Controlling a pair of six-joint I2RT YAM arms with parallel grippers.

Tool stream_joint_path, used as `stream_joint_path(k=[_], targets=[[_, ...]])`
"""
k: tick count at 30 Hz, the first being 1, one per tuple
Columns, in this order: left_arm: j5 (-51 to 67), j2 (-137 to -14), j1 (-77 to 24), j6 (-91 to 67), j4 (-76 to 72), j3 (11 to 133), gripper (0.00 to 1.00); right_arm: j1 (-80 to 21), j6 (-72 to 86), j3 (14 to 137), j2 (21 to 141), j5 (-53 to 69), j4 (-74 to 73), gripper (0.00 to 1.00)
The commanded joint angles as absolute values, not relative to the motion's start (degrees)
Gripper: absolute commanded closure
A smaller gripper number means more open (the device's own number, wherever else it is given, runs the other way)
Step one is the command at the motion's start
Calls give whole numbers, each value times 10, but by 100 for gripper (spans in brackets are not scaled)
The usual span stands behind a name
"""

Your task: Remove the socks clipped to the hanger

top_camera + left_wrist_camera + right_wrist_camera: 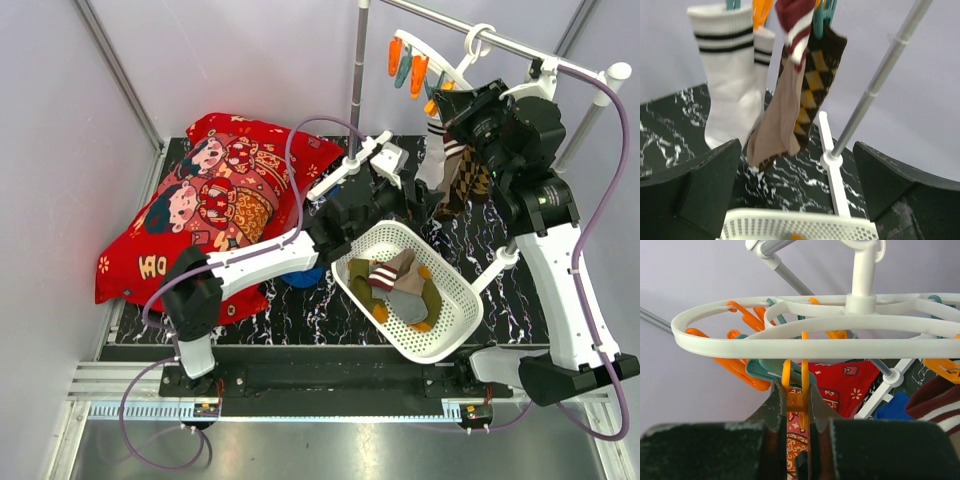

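1. White perforated basket (455, 300) sits nearest the arm bases, with olive-green, grey and striped socks (400, 290) lying inside it.
2. Left of it, a red cushion (220, 200) shows cartoon figures and a yellow character too small to read.
3. The left gripper (797, 150) gapes wide and holds nothing, just below the hanging socks.
4. A white banded sock (732, 85), a tan sock (782, 115) and a brown checked sock (817, 75) hang pegged side by side.
5. The right gripper (799, 395) pinches an orange peg (795, 401) under the outer ring of the hanger (790, 347), which hooks on a rail (560, 55).

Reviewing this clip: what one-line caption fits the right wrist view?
Right gripper pinches an orange peg hanging under the white hanger ring.
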State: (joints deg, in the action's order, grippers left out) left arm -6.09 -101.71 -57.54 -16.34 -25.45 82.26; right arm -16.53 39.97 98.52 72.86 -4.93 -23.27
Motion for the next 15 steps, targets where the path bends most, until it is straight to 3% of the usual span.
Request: stream_joint_path(k=[1,12,14,15], targets=[[-36,-1065,-577,-119,-287,894,1,-172,425,973,696,-31,-163,100],[-72,-1203,-567,-141,-260,1055,2,-171,434,962,684,-4,-141,100],[-69,-1220,-561,-153,-258,1070,7,-171,434,962,682,-2,-140,100],[-58,-1223,-557,-154,-258,1077,19,-172,433,962,681,-2,-140,100]])
